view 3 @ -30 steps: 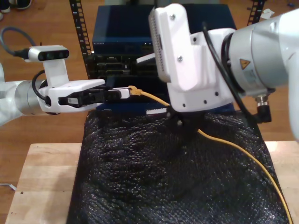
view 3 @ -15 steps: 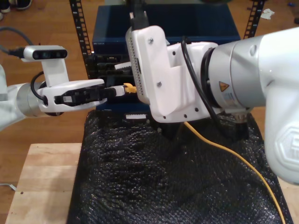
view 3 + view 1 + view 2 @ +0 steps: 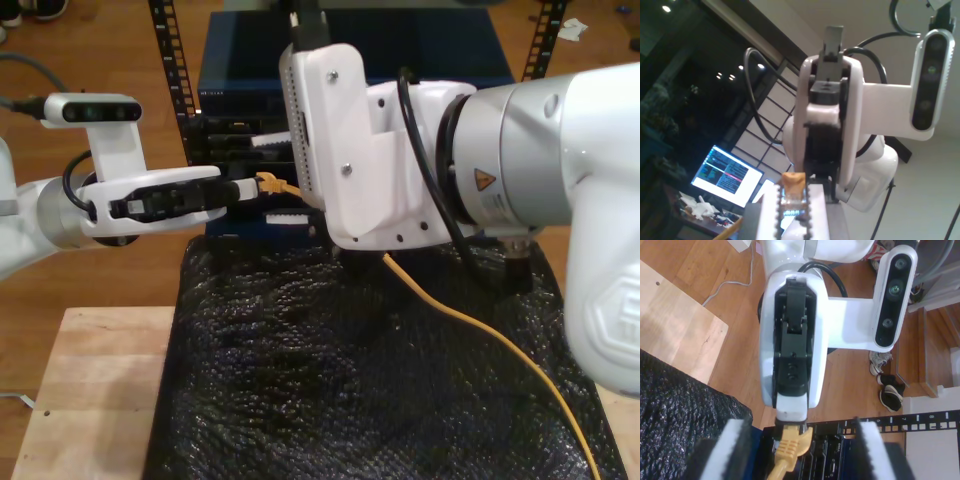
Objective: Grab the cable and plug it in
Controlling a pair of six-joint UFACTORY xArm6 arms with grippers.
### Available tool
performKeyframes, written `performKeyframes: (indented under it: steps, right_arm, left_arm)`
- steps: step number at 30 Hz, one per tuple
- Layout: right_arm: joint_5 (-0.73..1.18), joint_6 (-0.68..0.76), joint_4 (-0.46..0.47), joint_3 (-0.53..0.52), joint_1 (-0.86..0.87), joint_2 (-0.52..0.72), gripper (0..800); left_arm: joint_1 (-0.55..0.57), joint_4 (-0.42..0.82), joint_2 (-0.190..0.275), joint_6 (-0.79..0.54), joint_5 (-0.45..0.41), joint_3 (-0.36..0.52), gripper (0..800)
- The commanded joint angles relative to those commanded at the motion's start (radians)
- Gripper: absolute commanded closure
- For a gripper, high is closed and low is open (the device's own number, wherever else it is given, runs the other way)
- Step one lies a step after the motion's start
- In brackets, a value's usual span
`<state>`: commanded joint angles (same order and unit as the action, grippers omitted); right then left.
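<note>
My second tool (image 3: 803,442) has swung in, now wide open straddling the cable (image 3: 788,447); my first tool (image 3: 243,188) is clamped on its plug near the rack (image 3: 232,135); handover looks near

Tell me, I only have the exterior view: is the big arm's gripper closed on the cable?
Observer: No. My second gripper is open in its wrist view. The cable runs between its fingers and touches neither.
Operator: Who has the plug?
Observer: My first gripper. Its wrist view shows the clear plug pinched between its pads.
</note>
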<state>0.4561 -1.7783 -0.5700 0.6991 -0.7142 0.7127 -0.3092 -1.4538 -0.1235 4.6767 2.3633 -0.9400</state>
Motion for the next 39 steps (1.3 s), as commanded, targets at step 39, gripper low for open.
performKeyframes:
  steps: [39]
  right_arm:
    - [0.000, 0.005, -0.005, -0.011, 0.002, 0.002, 594]
  left_arm:
    - [0.000, 0.008, -0.017, 0.094, 0.034, -0.009, 774]
